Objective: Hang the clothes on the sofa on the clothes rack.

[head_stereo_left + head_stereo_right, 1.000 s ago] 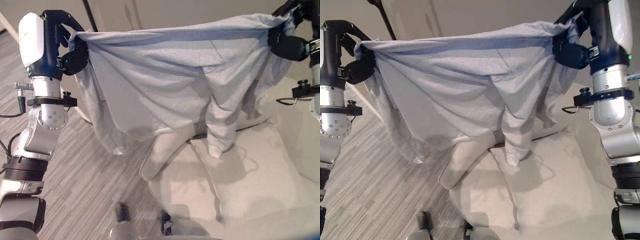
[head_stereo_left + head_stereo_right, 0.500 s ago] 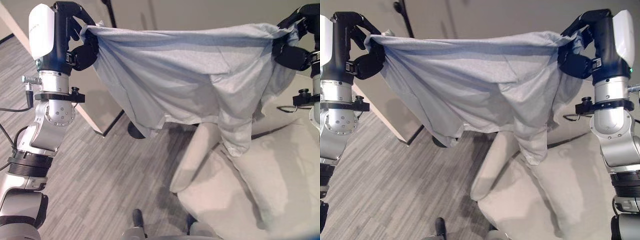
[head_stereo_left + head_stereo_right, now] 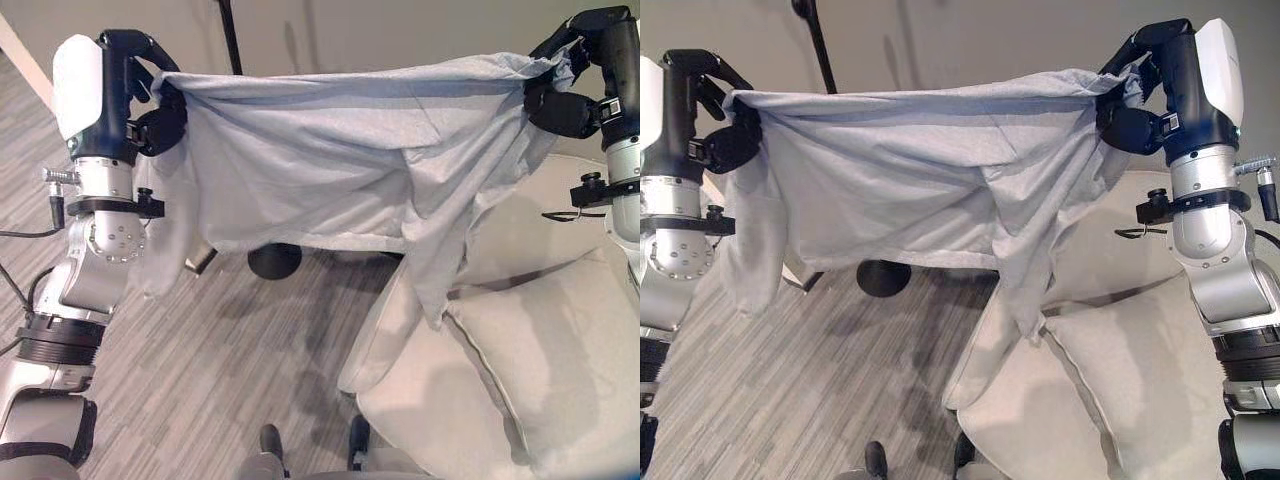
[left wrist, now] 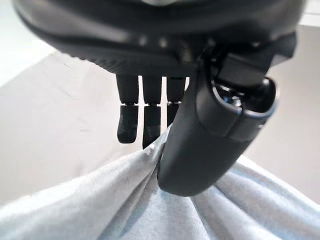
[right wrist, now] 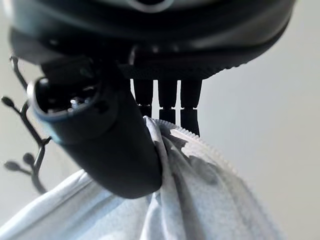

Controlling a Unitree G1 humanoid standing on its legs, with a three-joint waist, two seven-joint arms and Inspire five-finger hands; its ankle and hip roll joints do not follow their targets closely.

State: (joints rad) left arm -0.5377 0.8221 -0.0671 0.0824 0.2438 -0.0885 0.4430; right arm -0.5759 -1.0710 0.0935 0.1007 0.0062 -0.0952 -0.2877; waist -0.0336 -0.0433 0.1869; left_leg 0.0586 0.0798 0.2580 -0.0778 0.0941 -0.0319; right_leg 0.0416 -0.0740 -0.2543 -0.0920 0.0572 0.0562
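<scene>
I have the grey shirt (image 3: 330,160) up in the air, pulled wide between my two hands. It is clear of the sofa (image 3: 520,370); one loose part hangs down at the middle and its tip dangles just by the sofa's arm and cushion.

My left hand (image 3: 150,105) is curled tight on one top corner of the shirt. In the left wrist view the thumb (image 4: 200,145) and fingers (image 4: 145,120) pinch the cloth between them. My right hand (image 3: 1135,105) does the same at the other top corner, with its thumb (image 5: 110,145) pressing a bunched edge against the fingers.

Behind the shirt stands the clothes rack (image 3: 820,45), a thin dark pole with a round dark foot (image 3: 275,260) on the striped floor (image 3: 200,350). Its hooks (image 5: 22,130) show in the right wrist view.

I think the step now is to carry the shirt to the rack. To do it well I should keep both pinches firm and both hands high and level, so the top edge stays flat. I should move slowly, so the dangling part does not catch on the sofa, then bring the top edge above a hook before I lower it.
</scene>
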